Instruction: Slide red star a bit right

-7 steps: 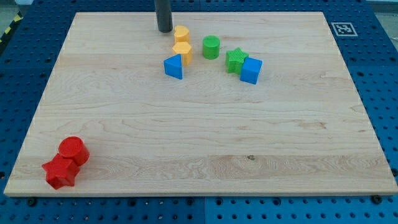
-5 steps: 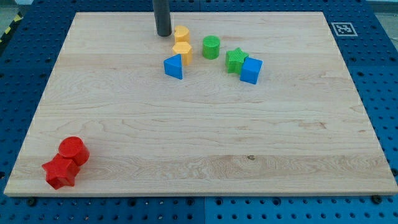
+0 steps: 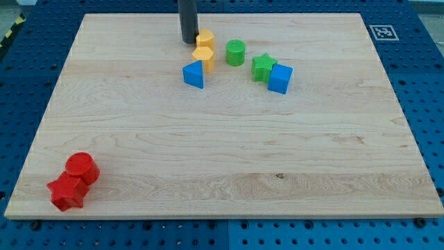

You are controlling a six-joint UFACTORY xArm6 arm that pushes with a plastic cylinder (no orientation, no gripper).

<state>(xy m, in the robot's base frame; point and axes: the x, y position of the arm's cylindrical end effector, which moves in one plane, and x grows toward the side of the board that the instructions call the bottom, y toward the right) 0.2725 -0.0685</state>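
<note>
The red star (image 3: 66, 192) lies at the board's bottom left corner. A red cylinder (image 3: 82, 168) touches it on its upper right. My tip (image 3: 188, 40) is far away at the view's top, just left of the upper of two yellow blocks (image 3: 205, 38). The rod rises out of the view's top edge.
A second yellow block (image 3: 204, 57) sits below the first. A blue wedge-like block (image 3: 194, 73) is below that. A green cylinder (image 3: 236, 52), a green star (image 3: 263, 67) and a blue cube (image 3: 280, 78) lie to the right. The wooden board (image 3: 229, 160) sits on a blue pegboard.
My tip has moved slightly down and right, closer to the upper yellow block. That block has moved slightly right.
</note>
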